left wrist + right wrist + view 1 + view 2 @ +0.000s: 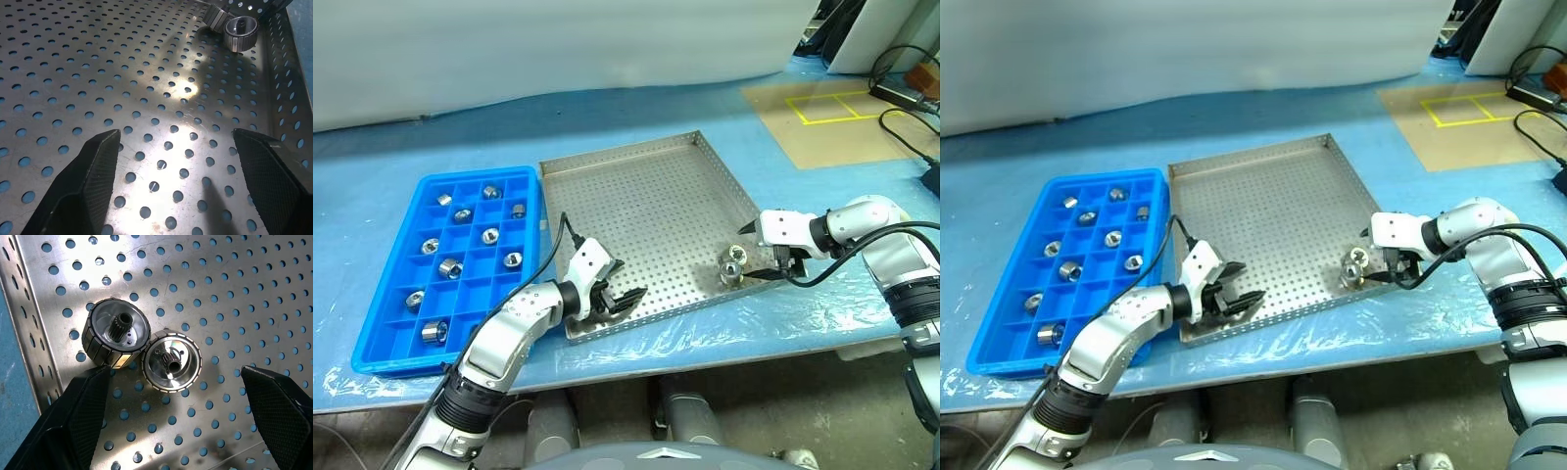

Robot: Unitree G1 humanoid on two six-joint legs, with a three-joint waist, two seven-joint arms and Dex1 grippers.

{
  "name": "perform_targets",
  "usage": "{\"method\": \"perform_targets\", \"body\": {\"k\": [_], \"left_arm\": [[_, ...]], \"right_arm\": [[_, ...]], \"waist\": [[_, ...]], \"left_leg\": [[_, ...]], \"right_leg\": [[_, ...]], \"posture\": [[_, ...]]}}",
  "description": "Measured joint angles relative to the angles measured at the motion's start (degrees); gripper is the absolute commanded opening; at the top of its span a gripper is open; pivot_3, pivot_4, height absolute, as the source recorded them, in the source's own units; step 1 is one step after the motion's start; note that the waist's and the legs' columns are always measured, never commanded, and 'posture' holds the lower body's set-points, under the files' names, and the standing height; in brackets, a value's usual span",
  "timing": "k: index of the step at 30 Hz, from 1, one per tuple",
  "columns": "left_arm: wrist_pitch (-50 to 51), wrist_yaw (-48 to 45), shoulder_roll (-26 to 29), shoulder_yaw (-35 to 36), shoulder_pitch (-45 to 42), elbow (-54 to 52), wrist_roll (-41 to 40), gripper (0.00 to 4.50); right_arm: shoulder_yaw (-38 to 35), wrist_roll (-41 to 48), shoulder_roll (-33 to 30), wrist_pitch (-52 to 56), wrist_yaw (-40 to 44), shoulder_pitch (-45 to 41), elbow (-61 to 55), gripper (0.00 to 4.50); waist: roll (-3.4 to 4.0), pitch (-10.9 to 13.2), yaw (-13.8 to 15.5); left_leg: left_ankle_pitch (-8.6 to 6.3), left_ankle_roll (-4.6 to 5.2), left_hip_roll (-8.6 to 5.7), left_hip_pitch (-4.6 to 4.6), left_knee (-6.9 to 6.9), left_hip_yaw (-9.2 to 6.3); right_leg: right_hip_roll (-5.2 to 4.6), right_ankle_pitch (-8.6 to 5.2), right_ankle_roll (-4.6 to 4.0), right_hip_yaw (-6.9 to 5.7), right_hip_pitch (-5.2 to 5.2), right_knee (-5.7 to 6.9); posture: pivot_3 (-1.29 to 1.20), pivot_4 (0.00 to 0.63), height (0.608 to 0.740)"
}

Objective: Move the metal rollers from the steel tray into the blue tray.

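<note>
Many metal rollers [461,216] already sit in the blue tray [530,179], two wait in the steel tray [636,157], and both tools, left tool [625,299] and right tool [756,252], are open and empty

The left claw [615,302] reached forward and rightward, nearly level, its two black fingers spread wide and empty. The right claw [762,253] angled steeply downward and leftward, fingers likewise spread wide, gripping nothing.

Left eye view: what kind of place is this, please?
Probably a factory or lab workbench for sorting parts: a perforated steel tray holding metal rollers, a blue tray with compartments, and yellow tape marking a zone at the back right of the table.
</note>
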Motion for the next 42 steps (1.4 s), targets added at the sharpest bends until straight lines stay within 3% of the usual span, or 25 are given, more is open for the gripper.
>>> {"method": "perform_targets", "body": {"k": [11, 18, 28, 42], "left_arm": [[-13.15, -6.51, 1.3, 3.6, -2.04, 10.05, -1.18, 3.89], [-15.68, -8.36, 2.27, 4.7, -2.43, 12.21, -1.42, 3.89], [-11.12, -8.06, 2.7, 5.45, -4.4, 11.81, -2.12, 3.89], [2.04, -2.95, 2.46, 5.2, -4.35, 2.32, -3.18, 3.89]], "right_arm": [[2.1, -1.57, 4.69, -1.05, -1.09, -1.76, 0.01, 4.47], [2.2, -1.79, 5.54, -1.17, -1.84, -1.76, 0.05, 4.47], [2.19, 2.52, 9.75, 12.37, 0.24, -1.65, -7.57, 4.47], [3.41, 1.35, 6.91, 11.11, 1.14, 0.25, -6.01, 4.47]], "waist": [[0.03, -0.02, -0.23], [0.12, -0.07, -0.39], [0.15, -0.09, -0.33], [-0.04, 0.05, -0.07]], "left_leg": [[-0.01, -0.01, 0.04, 0.23, -0.13, 0.05], [-0.12, -0.21, 0.05, 0.42, -0.14, 0.08], [-0.1, -0.23, 0.05, 0.39, -0.16, 0.09], [-0.11, -0.24, 0.04, 0.25, -0.14, 0.1]], "right_leg": [[0.05, 0.0, -0.02, 0.05, 0.23, 0.07], [0.07, -0.04, 0.08, 0.1, 0.28, 0.15], [0.06, 0.02, -0.04, 0.11, 0.2, 0.09], [0.03, 0.02, -0.05, 0.1, 0.05, 0.03]], "posture": [[-0.14, 0.15, 0.74], [-0.14, 0.15, 0.74], [-0.16, 0.15, 0.74], [-0.15, 0.15, 0.74]]}}
